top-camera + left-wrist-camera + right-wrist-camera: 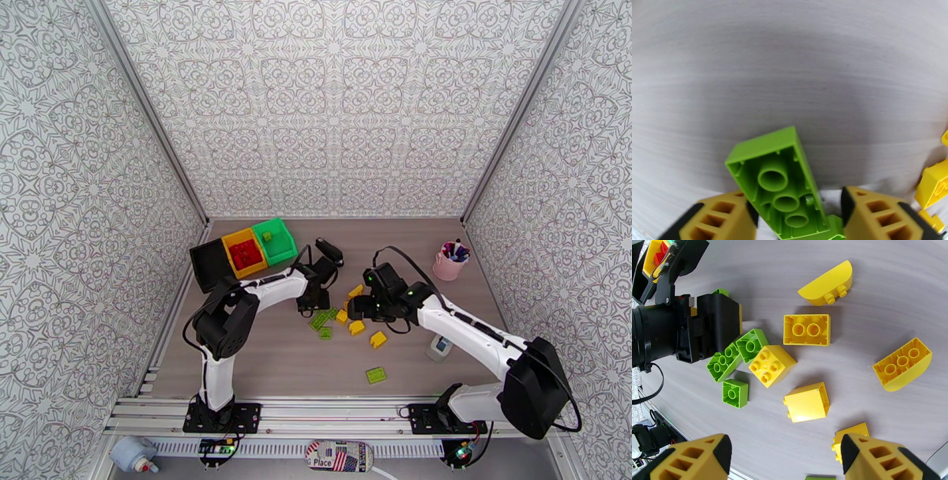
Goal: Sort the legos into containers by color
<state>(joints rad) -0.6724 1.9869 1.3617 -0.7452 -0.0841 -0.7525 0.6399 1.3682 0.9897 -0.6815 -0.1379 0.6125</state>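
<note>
The left hand (314,304) is low over the counter (276,363), near the middle of the top view. In the left wrist view its two fingers (723,215) stand one on each side of a long green brick (780,177) at the bottom of the frame. The brick lies with its hollow side toward the camera. The finger on the left of the frame touches the brick. A small gap shows by the other finger, so the hand is part way spread and not pinching tight yet.

The right hand (786,453) hangs above the counter with its fingers spread wide and nothing between them. Under it lie several yellow bricks (807,330), loose and mixed with green ones (735,393) toward the left of that view.

In the top view three bins sit in a row at the upper left of the counter. The black bin (207,264) is on the left. The yellow bin (237,234) in the middle holds red bricks (245,254). The green bin (278,249) on the right holds one green brick (267,235). One more green brick (376,375) lies alone, lower down. A pink cup (449,264) stands on the right side.
</note>
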